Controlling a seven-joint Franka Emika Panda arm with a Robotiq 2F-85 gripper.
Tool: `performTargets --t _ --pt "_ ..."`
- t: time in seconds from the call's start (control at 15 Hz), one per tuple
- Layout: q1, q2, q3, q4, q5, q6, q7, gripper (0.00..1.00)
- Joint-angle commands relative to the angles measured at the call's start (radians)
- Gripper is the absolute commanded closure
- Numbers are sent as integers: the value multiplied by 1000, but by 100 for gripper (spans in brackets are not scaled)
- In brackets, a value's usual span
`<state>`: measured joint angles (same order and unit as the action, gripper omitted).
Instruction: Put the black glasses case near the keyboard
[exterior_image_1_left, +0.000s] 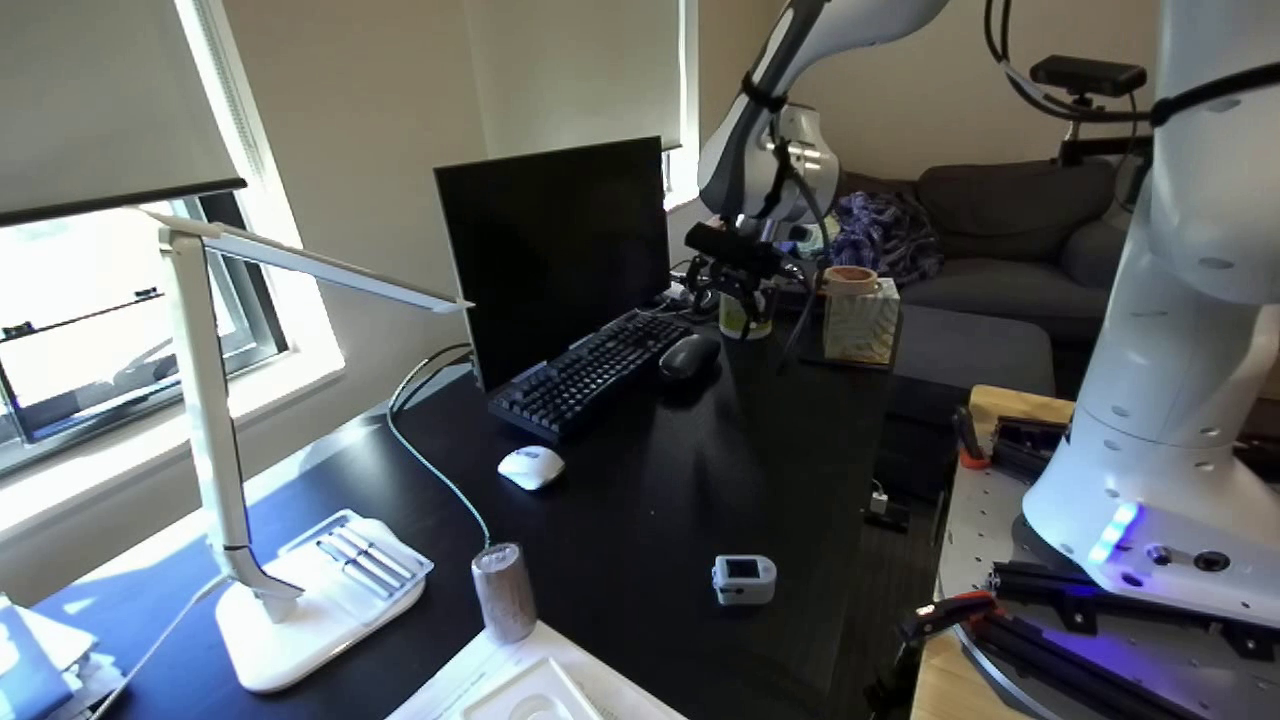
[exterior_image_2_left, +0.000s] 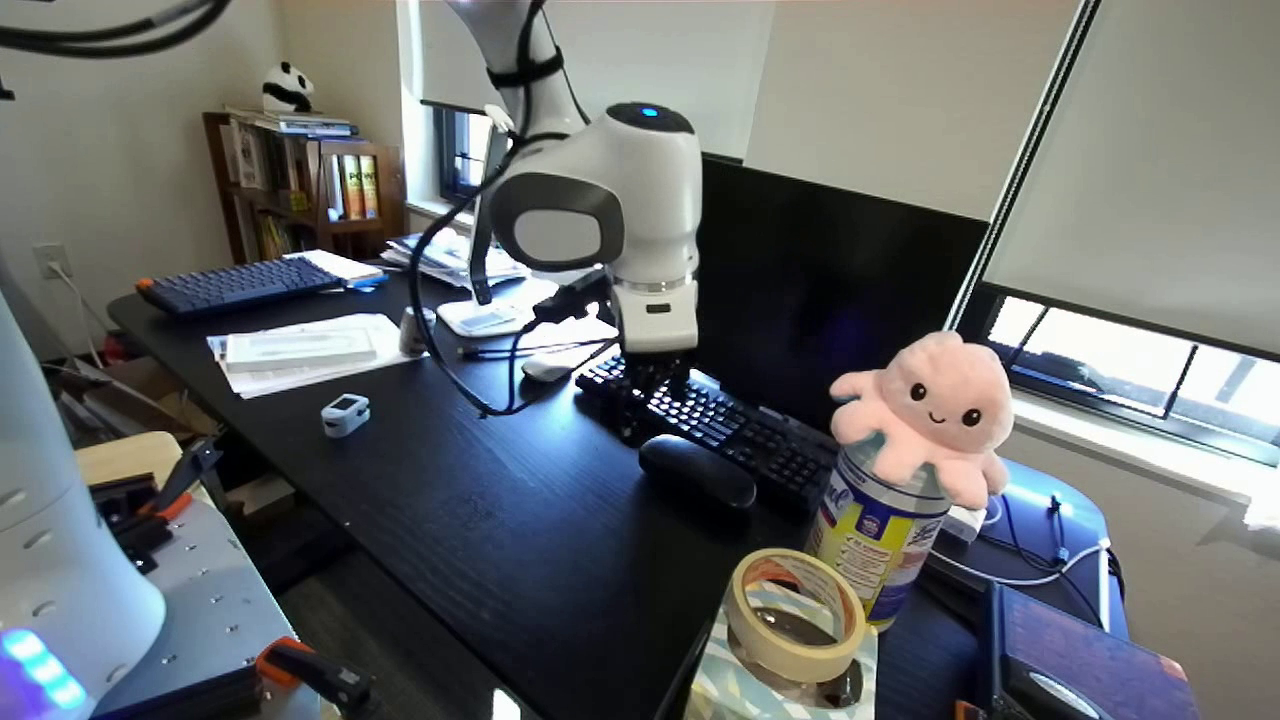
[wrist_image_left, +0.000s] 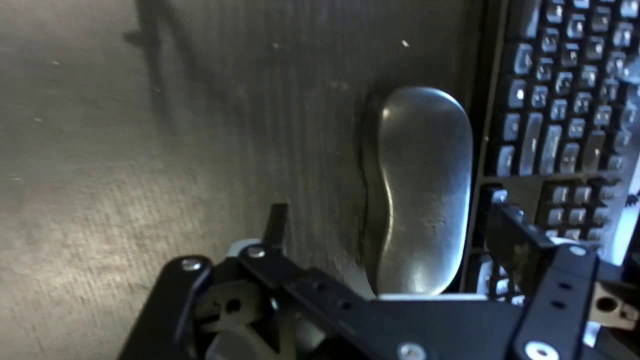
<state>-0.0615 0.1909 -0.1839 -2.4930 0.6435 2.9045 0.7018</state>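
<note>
The black glasses case (wrist_image_left: 425, 190) is laid on the tabletop (exterior_image_1_left: 640, 540) just beside the keyboard (exterior_image_1_left: 600, 366), its length turned along the edge facing away from the monitor (exterior_image_1_left: 560, 250); whether the 2 are touching cannot be told. The pincer (wrist_image_left: 392, 225) is held above the tabletop, its 2 jaws spread wide and nothing gripped. A white mouse (exterior_image_1_left: 531, 467) is seen near an end of the keyboard in both exterior views.

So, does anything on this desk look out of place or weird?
One thing, in an exterior view: the pink octopus plush sits on top of the labelled canister, an unusual perch for a soft toy. I see no spill.
</note>
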Motion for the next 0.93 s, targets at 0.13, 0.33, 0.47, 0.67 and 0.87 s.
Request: performTargets --t 0.13,0.33,0.47,0.67,0.87 --pt "78 -241 23 -237 -198 -69 -16 0" --pt "122 -296 75 -279 -383 -99 73 0" --pt "95 -333 158 -269 -527 -168 133 0" --pt "105 -405 244 -236 -652 -309 144 0" --pt "128 -486 302 -196 -676 -449 63 0"
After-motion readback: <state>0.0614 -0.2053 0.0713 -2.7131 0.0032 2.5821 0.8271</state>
